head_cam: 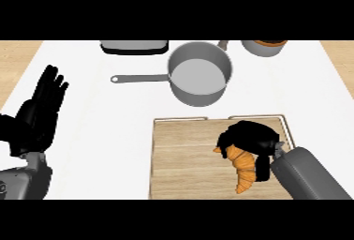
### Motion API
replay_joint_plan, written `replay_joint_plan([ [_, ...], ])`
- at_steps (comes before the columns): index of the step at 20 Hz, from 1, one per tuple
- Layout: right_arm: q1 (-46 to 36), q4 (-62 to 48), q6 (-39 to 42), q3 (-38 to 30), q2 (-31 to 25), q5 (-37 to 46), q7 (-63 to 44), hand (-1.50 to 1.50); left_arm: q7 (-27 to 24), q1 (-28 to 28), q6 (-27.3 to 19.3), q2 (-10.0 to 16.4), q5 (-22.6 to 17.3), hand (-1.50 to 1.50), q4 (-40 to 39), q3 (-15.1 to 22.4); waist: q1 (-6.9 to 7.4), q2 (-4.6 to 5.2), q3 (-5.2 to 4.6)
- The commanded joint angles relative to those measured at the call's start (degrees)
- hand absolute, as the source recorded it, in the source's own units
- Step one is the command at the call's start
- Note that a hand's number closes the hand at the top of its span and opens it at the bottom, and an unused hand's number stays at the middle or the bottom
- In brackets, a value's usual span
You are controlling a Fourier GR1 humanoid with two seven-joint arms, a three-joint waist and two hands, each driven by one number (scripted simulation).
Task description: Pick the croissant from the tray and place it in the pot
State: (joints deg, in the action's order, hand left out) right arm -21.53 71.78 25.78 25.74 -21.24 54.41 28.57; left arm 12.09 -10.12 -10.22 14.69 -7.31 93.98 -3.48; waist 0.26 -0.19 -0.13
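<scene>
You had one grey pot standing just beyond the wooden tray, its long handle pointing left. Behind it stood one dark-rimmed box and one grey vessel. All sat on a white counter. Your right hand was curled over the upper end of the single croissant, which lay on the tray's right half. Your left hand rested open at the left edge, fingers up.

The black right hand is curled round the upper end of the golden-orange croissant over the pale wooden tray with thin metal handles. The croissant's lower tip pokes out towards the near edge. A grey metal long-handled pot stands just beyond the tray. The black left hand rests open at the left, fingers up.
</scene>
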Motion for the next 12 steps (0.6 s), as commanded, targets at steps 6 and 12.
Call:
replay_joint_plan([
  [6,-2.3,-2.0,2.1,2.3,20.2,5.6,-19.0,1.50,1.1,-3.7,0.1,-0.5,0.6,0.00,-2.0,-1.1,0.25,0.11,0.03],
  [12,-2.7,-0.7,-4.0,3.2,21.0,0.0,-35.3,1.50,0.9,-4.3,1.6,-1.2,0.3,0.00,-1.8,0.7,4.38,0.53,0.13],
])
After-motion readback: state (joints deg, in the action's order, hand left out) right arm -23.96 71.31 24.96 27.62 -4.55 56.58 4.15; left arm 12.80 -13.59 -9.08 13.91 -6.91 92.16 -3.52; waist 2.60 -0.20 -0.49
